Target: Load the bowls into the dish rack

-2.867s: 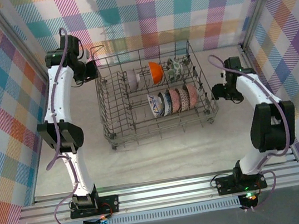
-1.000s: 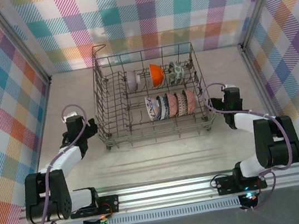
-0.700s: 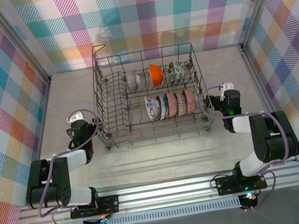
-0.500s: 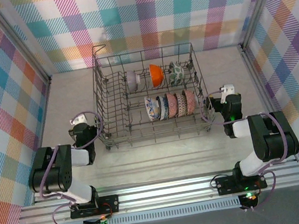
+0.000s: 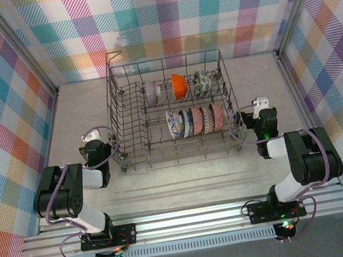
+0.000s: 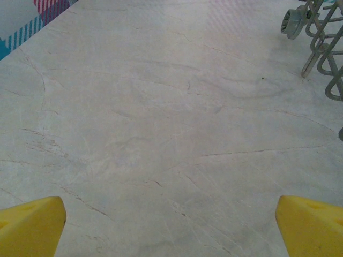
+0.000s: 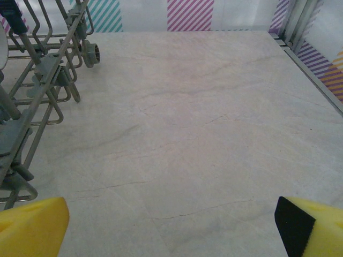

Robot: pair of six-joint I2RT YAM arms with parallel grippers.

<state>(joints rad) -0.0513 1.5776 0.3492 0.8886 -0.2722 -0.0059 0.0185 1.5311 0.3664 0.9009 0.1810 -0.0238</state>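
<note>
Dish rack [image 5: 119,124]: middle of the table [image 5: 186,181].
Bowls [image 5: 197,119]: inside the rack, two rows.
Left gripper [image 6: 171,227]: left of the rack — fingers spread wide, empty.
Right gripper [image 7: 171,227]: right of the rack — fingers wide, empty.

The left gripper [image 6: 171,230] is hanging low over the pale veined table [image 6: 161,123], its yellow fingertips [image 6: 32,227] standing wide apart in the bottom corners, while a small wheel [image 6: 292,22] and grey wire loops of the dish rack [image 6: 324,53] are showing at upper right.
</note>
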